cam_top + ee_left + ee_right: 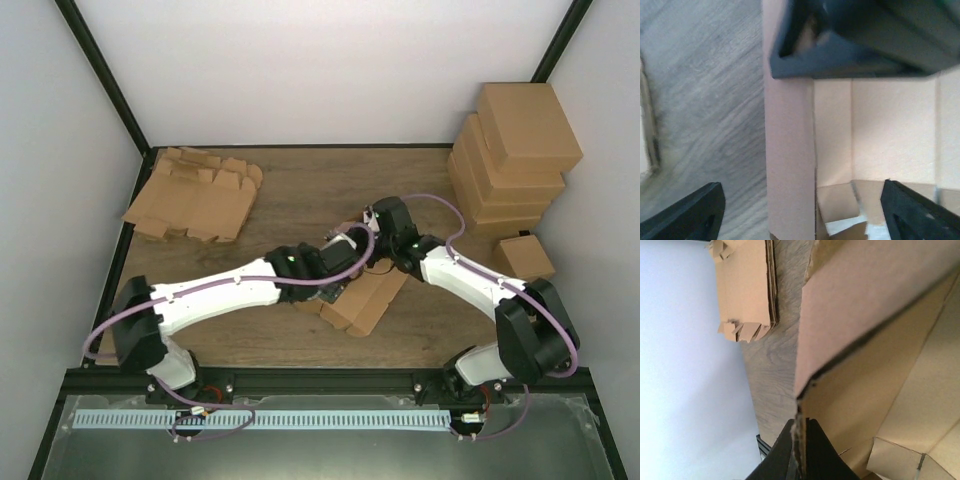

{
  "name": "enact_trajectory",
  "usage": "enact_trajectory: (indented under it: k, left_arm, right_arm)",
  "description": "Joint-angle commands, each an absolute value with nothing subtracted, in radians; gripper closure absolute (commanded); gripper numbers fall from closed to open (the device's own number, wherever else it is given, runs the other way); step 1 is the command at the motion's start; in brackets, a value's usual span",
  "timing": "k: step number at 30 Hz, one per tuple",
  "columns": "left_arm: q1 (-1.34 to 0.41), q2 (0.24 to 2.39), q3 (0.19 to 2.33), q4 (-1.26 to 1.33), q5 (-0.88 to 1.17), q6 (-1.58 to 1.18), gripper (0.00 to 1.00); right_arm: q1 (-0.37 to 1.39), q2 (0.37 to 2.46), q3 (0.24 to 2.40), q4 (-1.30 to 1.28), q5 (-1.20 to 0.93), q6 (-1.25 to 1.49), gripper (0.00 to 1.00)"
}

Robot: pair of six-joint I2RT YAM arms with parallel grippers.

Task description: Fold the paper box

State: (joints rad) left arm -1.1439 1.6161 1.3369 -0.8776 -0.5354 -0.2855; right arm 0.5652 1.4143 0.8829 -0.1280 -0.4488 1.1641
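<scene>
Paper box (368, 300) lies around the middle of the table (300, 190), toward the near edge, where my two wrists meet. It is partly formed. Its long axis runs diagonally, near-left to far-right.

The overhead view gives that heading, but my wrists hide both sets of fingers.

My left camera shows my left gripper (801, 186) released. Its fingers (690, 215) are spread wide, with one box wall standing between them and pale inner panels beyond.

My right camera shows my right gripper (801, 440) clenched on a thin cardboard edge of the box. Flat blanks (747, 285) lie stacked farther off on the wood.
</scene>
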Motion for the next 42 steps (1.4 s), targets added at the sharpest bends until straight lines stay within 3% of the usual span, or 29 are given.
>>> enact_trajectory:
  k: [1, 6, 12, 21, 28, 42]
  left_arm:
    - [-1.049, 1.455, 1.303, -0.774, -0.293, -0.299, 0.04]
    - [-0.828, 1.334, 1.205, -0.688, 0.052, -0.352, 0.0]
    - [-0.659, 1.313, 1.108, -0.626, 0.299, -0.359, 0.0]
    - [-0.563, 1.333, 1.089, -0.629, 0.358, -0.312, 0.0]
    - [-0.426, 1.321, 1.147, -0.718, 0.41, -0.25, 0.0]
    - [-0.428, 1.453, 1.038, -0.618, 0.535, -0.217, 0.0]
  right_arm:
    - [0.571, 1.378, 0.805, 0.05, -0.523, 1.147, 0.99]
    - [0.571, 1.371, 0.687, 0.288, -0.596, 1.156, 0.99]
    - [0.571, 1.404, 0.541, 0.641, -0.634, 1.188, 0.99]
    - [0.574, 1.548, 0.534, 0.953, -0.677, 1.208, 0.99]
    - [0.592, 1.692, 0.662, 0.96, -0.698, 1.246, 0.99]
    - [0.591, 1.888, 0.706, 0.984, -0.725, 1.218, 0.99]
